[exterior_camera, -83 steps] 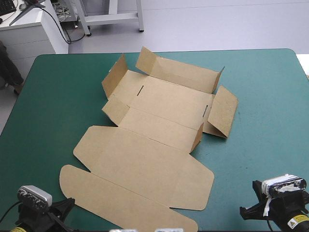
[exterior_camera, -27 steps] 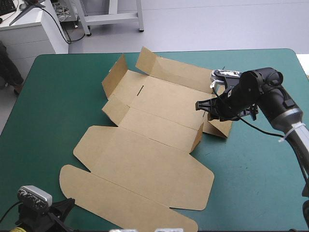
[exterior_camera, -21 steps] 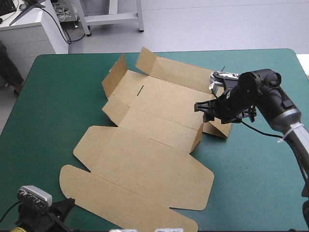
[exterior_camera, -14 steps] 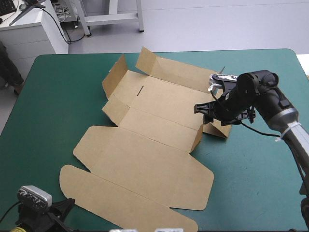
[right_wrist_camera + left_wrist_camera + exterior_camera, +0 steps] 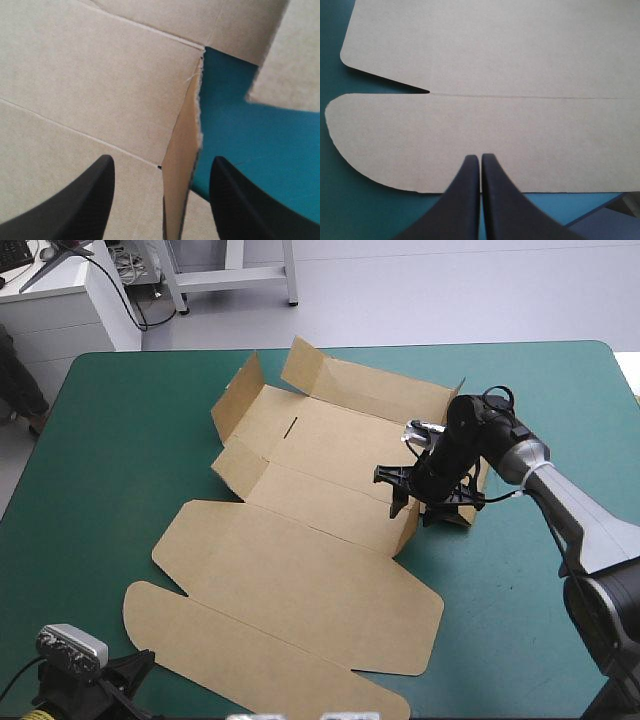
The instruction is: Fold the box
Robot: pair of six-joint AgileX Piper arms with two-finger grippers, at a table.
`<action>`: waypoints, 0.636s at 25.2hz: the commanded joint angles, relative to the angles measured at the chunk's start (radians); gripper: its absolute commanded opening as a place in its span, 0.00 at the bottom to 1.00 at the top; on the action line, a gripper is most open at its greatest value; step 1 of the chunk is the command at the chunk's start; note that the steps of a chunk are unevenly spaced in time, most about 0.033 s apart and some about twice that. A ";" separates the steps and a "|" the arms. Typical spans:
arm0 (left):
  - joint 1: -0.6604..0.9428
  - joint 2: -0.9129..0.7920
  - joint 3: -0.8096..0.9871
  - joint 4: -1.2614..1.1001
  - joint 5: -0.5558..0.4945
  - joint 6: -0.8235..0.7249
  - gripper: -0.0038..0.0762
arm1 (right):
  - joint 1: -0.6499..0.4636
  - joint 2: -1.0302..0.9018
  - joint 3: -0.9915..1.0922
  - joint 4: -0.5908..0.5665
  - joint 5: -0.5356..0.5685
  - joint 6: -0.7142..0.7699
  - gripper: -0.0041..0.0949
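1. Table [image 5: 120, 420] with a teal-green cover fills most of the high view, and its near corners are cut off by the picture's edge
2. Box [image 5: 300, 570], a cut sheet of brown board, lies open across the middle of the table, running from far centre toward the near left
3. Lid panel [image 5: 290, 580] is the largest part, lying flat, with a rounded tuck flap [image 5: 250, 660] flat beyond a crease at the near end
4. Far half of the box has its long far wall [image 5: 370, 390] and left side flap [image 5: 235, 400] partly raised, tilted rather than upright
5. Right side flap [image 5: 458, 490] is largely hidden behind the right arm, so its angle is hard to judge
6. Right gripper [image 5: 412, 502] is at the box's right side with its black fingers spread wide, one on each side of a small corner flap [image 5: 180, 165] that stands on edge; whether either finger touches it cannot be told
7. Left gripper [image 5: 480, 157] is mostly cut off at the near-left corner in the high view; its wrist view shows the fingers pressed together in one point, over the near edge of the tuck flap, pinching nothing
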 commanded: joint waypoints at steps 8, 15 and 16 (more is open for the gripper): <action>-0.003 0.018 -0.023 -0.011 -0.057 -0.005 0.04 | 0.002 -0.017 -0.021 0.031 0.021 0.021 0.32; -0.003 0.018 -0.023 -0.011 -0.057 -0.005 0.04 | 0.002 -0.017 -0.021 0.025 0.021 0.074 0.06; -0.003 0.018 -0.023 -0.011 -0.057 -0.005 0.04 | 0.002 -0.017 -0.021 0.016 0.021 0.082 0.05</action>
